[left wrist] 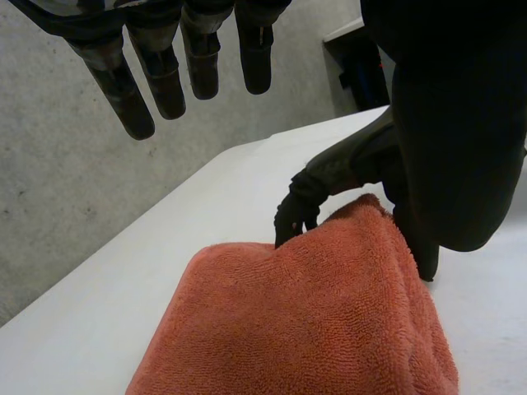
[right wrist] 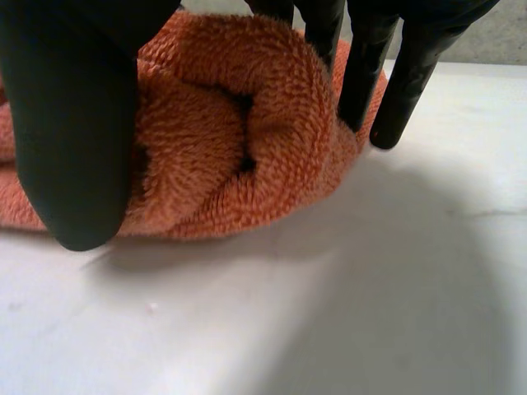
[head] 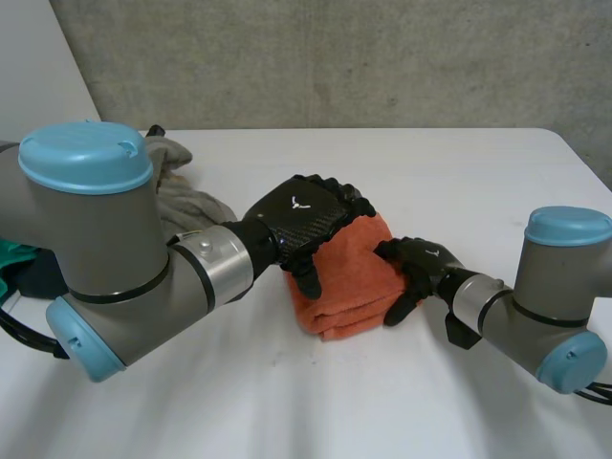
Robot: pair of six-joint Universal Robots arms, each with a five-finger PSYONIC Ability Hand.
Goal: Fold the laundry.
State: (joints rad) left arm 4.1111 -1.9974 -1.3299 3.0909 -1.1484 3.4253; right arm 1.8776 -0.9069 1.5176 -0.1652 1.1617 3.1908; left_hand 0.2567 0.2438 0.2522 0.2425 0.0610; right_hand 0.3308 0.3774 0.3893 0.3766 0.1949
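Head view: a white worktop (head: 382, 402) runs back to a bare concrete wall (head: 382, 67). A folded orange towel (head: 349, 287) lies mid-worktop, its long axis running from 7 to 1 o'clock, with layered edges at the 7 o'clock end. A crumpled grey cloth (head: 186, 196) sits at 10 o'clock from it. The left hand (head: 304, 218) lies over the towel's 10 o'clock side, fingers (left wrist: 132, 90) straight and apart. The right hand (head: 421, 263), at 3 o'clock, clamps the towel's edge between thumb (right wrist: 74, 123) and fingers.
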